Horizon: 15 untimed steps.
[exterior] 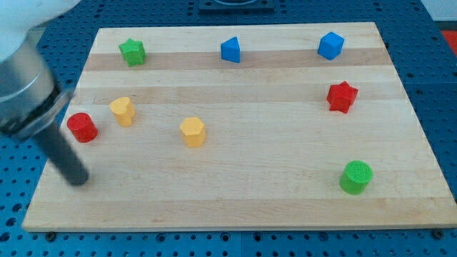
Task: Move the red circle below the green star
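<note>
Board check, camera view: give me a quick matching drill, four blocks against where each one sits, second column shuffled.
Blocks:
1. red circle
2. green star
3. green circle
4. red star

Places:
A. view's bottom right
B. view's top left
C. right side, mid-height
D. left edge, just above my tip

Pairs: 1-D, 2-B, 3-A, 4-C

A single camera is looking down at a slant onto the pale wooden bench point(285, 143) from above its near long edge, facing its far edge. It is sitting close enough that the bench is nearly filling the view, with blue perforated metal surface point(443, 86) showing around its sides.
</note>
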Tool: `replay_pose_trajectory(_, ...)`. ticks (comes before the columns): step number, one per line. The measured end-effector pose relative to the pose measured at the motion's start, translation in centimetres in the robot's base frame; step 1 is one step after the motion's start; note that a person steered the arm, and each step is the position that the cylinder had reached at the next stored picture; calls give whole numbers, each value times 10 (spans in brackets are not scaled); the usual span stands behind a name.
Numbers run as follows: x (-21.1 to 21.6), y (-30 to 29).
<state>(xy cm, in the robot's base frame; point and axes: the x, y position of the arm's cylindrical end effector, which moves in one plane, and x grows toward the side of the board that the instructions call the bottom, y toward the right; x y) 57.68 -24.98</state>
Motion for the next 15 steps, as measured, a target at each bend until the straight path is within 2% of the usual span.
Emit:
replay_pose_trajectory(1,9,-43)
replay_pose_trajectory(3,-97,-50)
replay_pose_trajectory(6,-169,-44)
replay_pose_trajectory(8,-162,-55)
replay_pose_trajectory(9,-128,-52)
replay_pose_trajectory(11,-76,-1)
replay_pose_trajectory(12,-98,20)
replay_pose_trajectory(14,-175,35)
replay_pose_trajectory(15,-192,35)
